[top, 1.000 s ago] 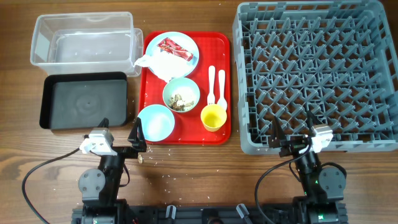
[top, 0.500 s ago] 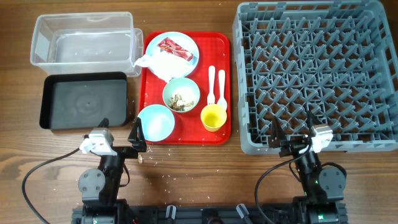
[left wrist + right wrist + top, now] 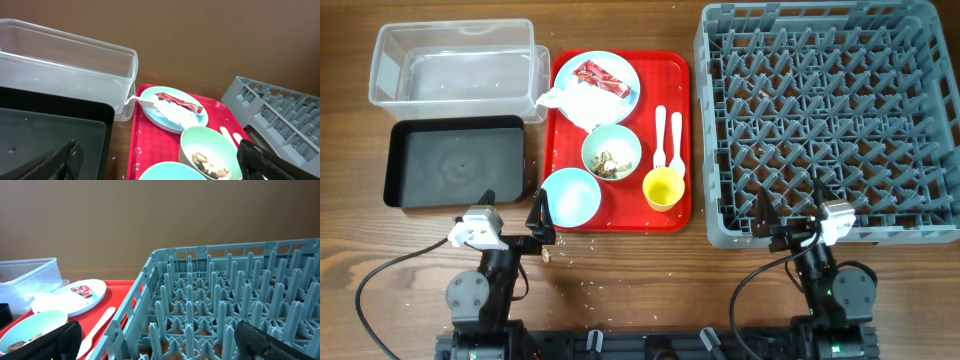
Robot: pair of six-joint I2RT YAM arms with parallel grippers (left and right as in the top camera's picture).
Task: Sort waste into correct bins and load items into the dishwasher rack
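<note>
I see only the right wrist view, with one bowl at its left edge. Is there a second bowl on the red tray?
Observer: Yes, an empty bowl sits at the red tray's front left corner.
Operator: Where is the yellow cup?
Observer: The yellow cup stands upright on the tray, right of that bowl.
Operator: Is the left gripper open?
Observer: Yes, the left gripper is open, near that corner, holding nothing.
</note>
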